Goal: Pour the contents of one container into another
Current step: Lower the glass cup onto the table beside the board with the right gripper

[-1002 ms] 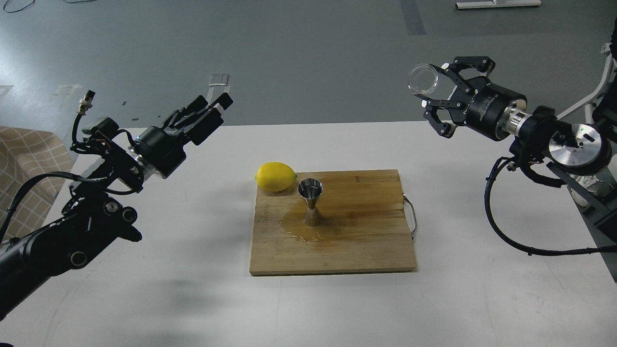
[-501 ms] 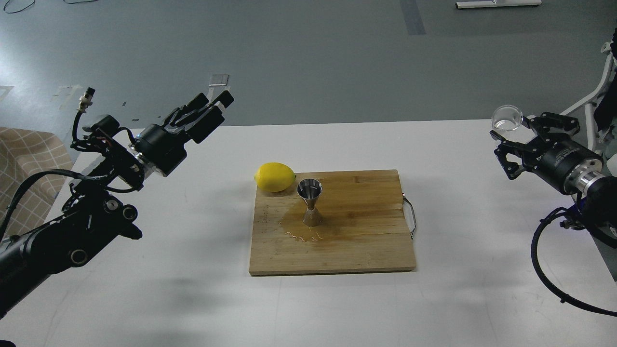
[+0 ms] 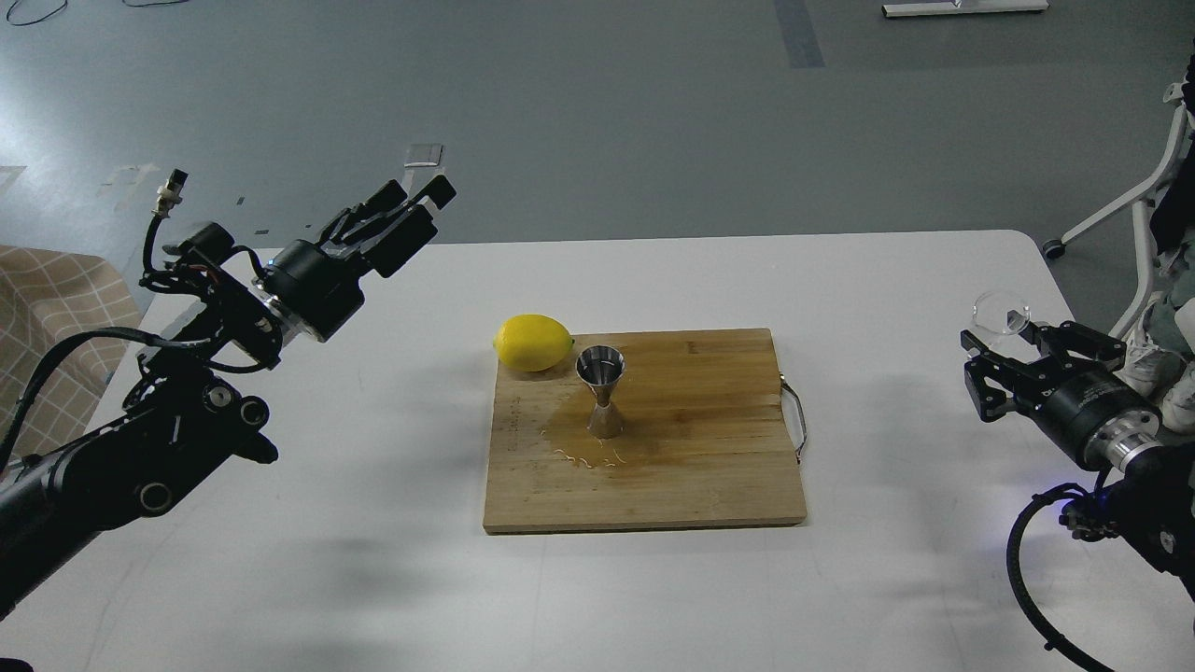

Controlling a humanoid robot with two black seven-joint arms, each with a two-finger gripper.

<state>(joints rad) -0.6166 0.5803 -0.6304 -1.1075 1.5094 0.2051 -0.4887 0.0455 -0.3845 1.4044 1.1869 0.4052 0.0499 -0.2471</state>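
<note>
The small clear glass cup (image 3: 999, 313) sits between the fingertips of my right gripper (image 3: 1002, 347), low over the white table (image 3: 896, 280) near its right edge; the gripper is shut on it. The shiny steel jigger (image 3: 602, 392) stands upright on the wooden cutting board (image 3: 709, 448), far to the left of that gripper. A wet patch with small droplets (image 3: 583, 457) spreads on the board around the jigger's foot. My left gripper (image 3: 415, 198) hangs in the air above the table's back left, wide open, holding nothing.
A yellow lemon (image 3: 533, 342) lies at the board's back left corner, close to the jigger. The board has a metal handle (image 3: 795, 420) on its right side. A checked cloth (image 3: 51, 327) lies off the table's left edge.
My right arm has swung right and down with the glass cup, from high above the table's back right to low near the right edge. The left arm has barely moved.
</note>
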